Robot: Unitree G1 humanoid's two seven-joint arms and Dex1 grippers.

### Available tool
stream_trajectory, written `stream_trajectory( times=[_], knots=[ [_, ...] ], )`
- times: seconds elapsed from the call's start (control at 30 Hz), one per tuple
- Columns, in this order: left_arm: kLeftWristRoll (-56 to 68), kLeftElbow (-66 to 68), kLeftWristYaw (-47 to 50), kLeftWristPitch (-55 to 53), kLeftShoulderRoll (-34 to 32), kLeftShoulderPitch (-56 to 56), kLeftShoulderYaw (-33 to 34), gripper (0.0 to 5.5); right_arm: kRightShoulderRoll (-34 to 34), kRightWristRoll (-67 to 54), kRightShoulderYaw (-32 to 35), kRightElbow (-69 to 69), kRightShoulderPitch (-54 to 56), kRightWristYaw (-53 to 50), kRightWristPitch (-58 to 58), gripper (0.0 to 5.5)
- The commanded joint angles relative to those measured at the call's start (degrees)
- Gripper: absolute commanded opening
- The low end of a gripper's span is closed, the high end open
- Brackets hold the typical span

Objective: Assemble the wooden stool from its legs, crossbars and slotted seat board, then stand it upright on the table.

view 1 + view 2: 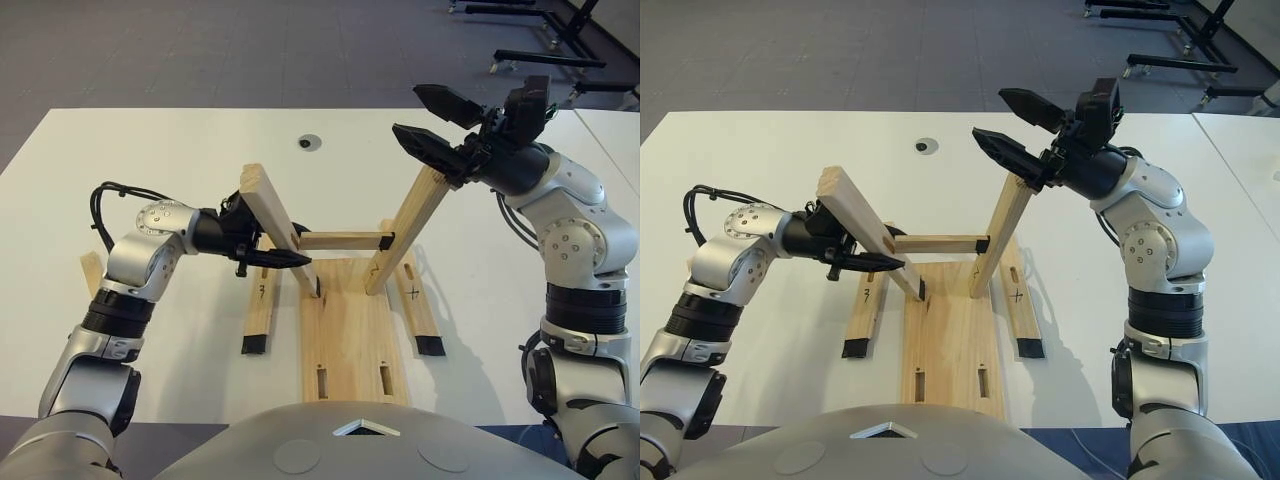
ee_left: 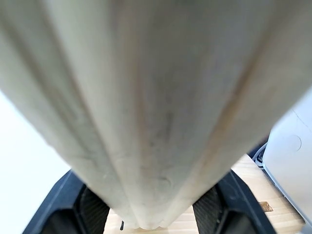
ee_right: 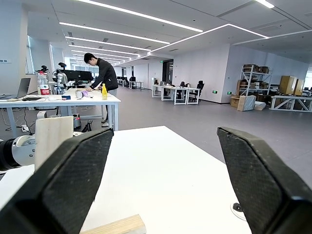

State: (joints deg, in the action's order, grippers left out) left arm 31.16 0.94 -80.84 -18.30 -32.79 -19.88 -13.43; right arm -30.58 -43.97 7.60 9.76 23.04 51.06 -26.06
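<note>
Seat board (image 1: 345, 345) lies flat on the table (image 1: 150, 170) at 6 o'clock. From it the left leg (image 1: 268, 205) leans toward 11 and the right leg (image 1: 410, 230) toward 1, joined by a crossbar (image 1: 340, 240). Left gripper (image 1: 283, 252) pinches the left leg. Right gripper (image 1: 408, 112), spread wide, hovers at the right leg's top.

Both head eyes look down over one table (image 1: 150, 160), the left wrist camera is close against a leg (image 2: 146, 107), and the right faces the room (image 3: 195, 73).
</note>
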Motion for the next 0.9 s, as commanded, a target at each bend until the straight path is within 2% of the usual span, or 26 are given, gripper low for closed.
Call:
stream_trajectory(
  times=[0.03, 0.47, 0.9],
  knots=[
    [-2.34, 0.27, -1.99, -3.16, 1.61, 1.91, -6.3, 2.03, 1.25, 1.69, -3.83, -0.31, -2.74, 0.69, -1.87, 3.92],
    [-1.69, 4.75, -2.09, -4.16, 2.72, 1.45, -5.93, 2.03, 1.54, 1.79, -4.47, 0.07, -3.01, 0.49, -1.64, 3.92],
    [-5.68, 2.67, -0.34, -5.55, 0.72, -0.19, -11.75, 2.03, 1.37, 1.23, -5.81, 3.24, -2.12, 0.01, -2.46, 3.92]
  ],
)
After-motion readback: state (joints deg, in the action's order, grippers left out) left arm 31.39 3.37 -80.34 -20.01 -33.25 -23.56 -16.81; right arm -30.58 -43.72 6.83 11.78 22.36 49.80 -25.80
